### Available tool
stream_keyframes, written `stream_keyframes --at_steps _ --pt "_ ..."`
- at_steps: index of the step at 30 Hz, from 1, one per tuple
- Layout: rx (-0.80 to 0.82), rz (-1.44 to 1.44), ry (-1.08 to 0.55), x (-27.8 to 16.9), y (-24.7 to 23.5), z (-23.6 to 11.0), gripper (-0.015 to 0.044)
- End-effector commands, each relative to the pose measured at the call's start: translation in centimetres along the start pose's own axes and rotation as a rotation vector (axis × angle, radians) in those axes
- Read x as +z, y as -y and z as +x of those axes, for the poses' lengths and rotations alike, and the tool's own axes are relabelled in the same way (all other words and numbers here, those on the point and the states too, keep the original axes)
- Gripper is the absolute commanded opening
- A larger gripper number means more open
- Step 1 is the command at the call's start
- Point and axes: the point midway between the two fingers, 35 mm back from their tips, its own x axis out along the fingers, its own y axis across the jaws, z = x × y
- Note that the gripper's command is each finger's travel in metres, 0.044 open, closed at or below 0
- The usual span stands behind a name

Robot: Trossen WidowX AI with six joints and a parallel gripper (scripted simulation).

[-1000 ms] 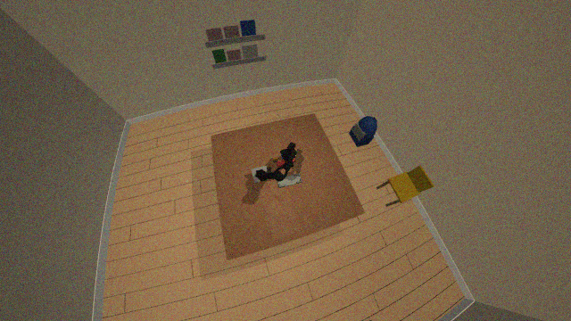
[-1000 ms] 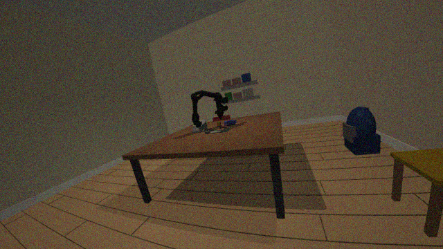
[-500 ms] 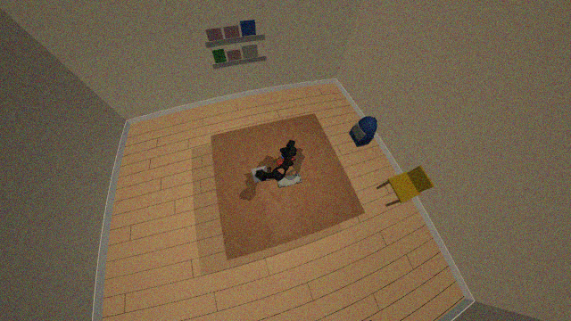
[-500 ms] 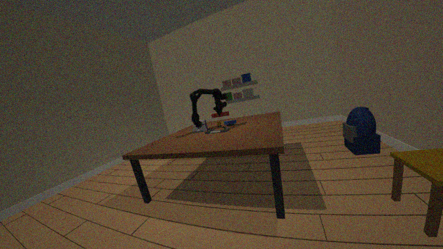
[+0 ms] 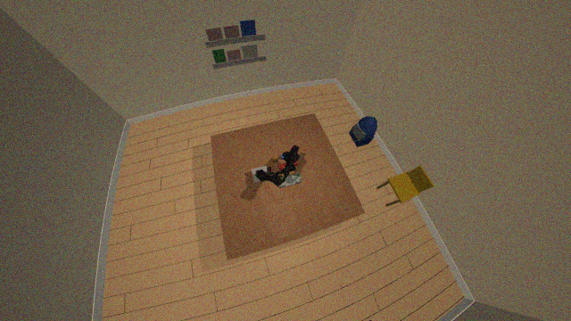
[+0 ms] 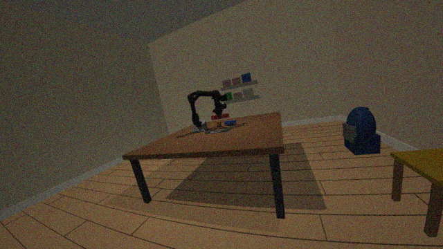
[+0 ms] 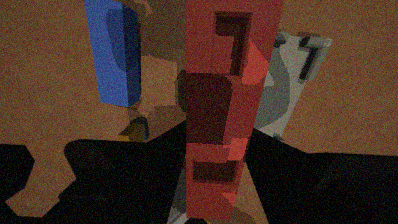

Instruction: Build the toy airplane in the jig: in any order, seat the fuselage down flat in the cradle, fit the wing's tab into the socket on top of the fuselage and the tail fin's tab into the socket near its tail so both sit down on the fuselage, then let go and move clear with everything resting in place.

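Observation:
My gripper is shut on the red fuselage and holds it a little above the table. The fuselage is a long red block with two dark sockets on top. The blue wing lies flat on the table to the fuselage's left in the wrist view. The grey jig lies to its right, partly hidden behind the fuselage. A small yellowish piece, maybe the tail fin, lies near the wing's near end in shadow.
The brown table carries everything; the arm's base stands near its middle. A blue backpack and a yellow chair stand on the floor, away from the table.

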Motion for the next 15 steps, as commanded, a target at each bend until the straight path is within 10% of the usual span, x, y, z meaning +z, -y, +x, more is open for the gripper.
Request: stream_keyframes --at_steps 1,15 --pt "-0.002 0.0 0.007 0.0 1.0 0.4 0.0" --pt "-0.005 0.03 0.009 -0.3 5.2 2.2 0.0"
